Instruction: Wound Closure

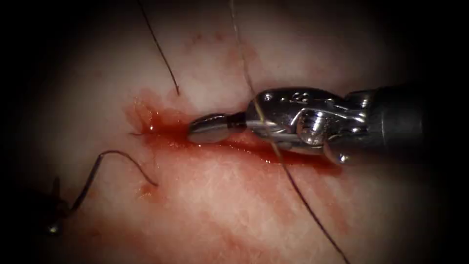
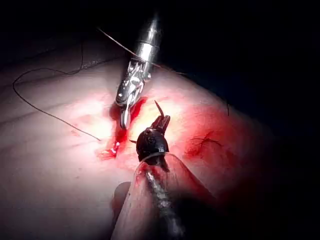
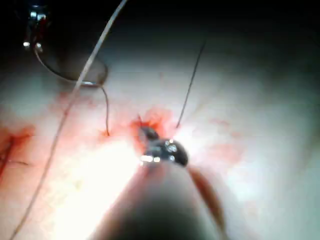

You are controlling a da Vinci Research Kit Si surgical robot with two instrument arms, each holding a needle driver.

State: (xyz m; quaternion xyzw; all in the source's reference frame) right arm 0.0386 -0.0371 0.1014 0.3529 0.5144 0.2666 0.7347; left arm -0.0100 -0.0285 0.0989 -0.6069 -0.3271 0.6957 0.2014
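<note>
The tissue (image 1: pixel 205 205) is a pale, moist, faintly grained surface, streaked and pooled with red fluid (image 1: pixel 166 132) that is thickest along the cut (image 1: pixel 293 159). Everything around it falls away into darkness. The right end effector (image 1: pixel 210 128) lies along the cut with its jaws together, its tip resting in the fluid at the cut's left end and nothing between the jaws. A long thread (image 1: pixel 312 215) crosses over its wrist and runs on across the tissue. A separate cut end of thread (image 1: pixel 161 54) lies on the far side and stops just short of the cut. Well to the left, in shadow, the left end effector (image 1: pixel 54 215) appears clamped on the needle (image 3: pixel 65 76) near one end. The needle is clear of the tissue, and its thread enters the tissue near the cut's left end
</note>
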